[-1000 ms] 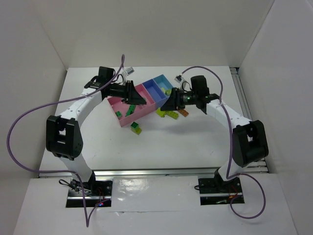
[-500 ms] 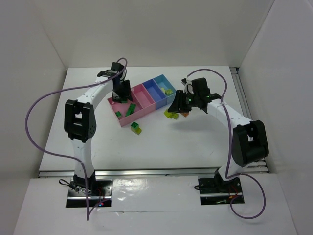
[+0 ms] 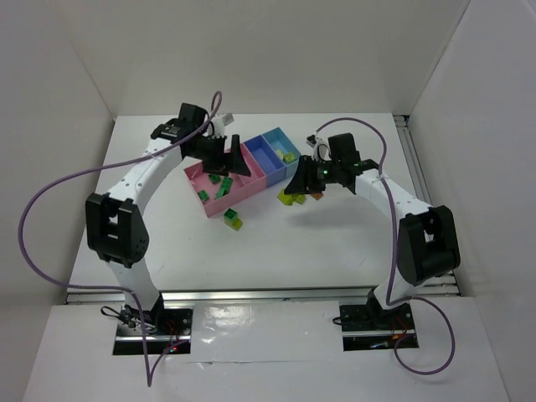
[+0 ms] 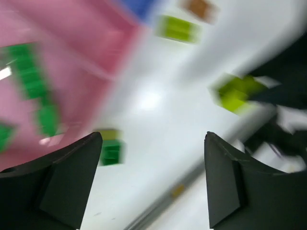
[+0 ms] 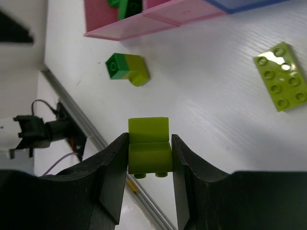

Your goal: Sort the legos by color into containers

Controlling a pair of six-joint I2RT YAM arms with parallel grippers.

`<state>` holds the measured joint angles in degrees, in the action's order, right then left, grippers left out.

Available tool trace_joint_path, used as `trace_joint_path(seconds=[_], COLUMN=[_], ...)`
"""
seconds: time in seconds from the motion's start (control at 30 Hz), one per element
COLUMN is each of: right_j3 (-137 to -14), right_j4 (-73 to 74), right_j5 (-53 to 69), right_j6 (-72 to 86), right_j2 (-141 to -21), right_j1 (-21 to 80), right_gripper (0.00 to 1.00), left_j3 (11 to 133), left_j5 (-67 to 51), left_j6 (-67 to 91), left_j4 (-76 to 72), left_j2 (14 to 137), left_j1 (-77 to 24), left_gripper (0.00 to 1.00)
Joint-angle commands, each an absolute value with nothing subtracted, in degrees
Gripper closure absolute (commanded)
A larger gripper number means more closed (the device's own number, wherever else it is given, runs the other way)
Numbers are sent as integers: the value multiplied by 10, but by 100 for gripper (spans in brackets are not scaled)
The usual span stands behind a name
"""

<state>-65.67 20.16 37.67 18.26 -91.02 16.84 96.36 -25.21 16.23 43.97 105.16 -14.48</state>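
**Top external: right end effector (image 3: 308,179) hangs just beside the containers (image 3: 243,201)**

Left wrist, blurred: left end effector (image 4: 152,158) is spread and empty; dark green legos (image 4: 33,81) lie in the pink bin (image 4: 72,28), up-left of it.

Right wrist: it pinches a yellow-green brick (image 5: 149,151) across its flat sides; likely light, stiff and slick.

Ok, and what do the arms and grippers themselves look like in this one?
The left arm and right arm match: white links, bulky black joint housings, each trailing a purple cable. The left gripper and right gripper have broad matte-black fingers. No markings readable.
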Motion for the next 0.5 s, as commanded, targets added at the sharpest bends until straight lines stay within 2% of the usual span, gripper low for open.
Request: trace_joint_path(seconds=[0.0, 0.1, 0.2, 0.47], right_j3=[-675, -680, -680, -686], right_j4=[161, 147, 132, 102], right_j5=[474, 511, 534, 620], right_j6=[168, 162, 169, 180], right_j2=[-896, -896, -890, -885], right_j1=[166, 166, 166, 166], right_gripper=[76, 76, 76, 76], left_j3=[910, 888, 888, 893], left_j5=[-551, -647, -663, -687], left_j6=[114, 114, 114, 103], left_j4=[368, 317, 311, 294], left_j2=[1001, 1001, 1018, 1049], left_j1=[-160, -184, -214, -239], left_gripper=[10, 5, 5, 14])
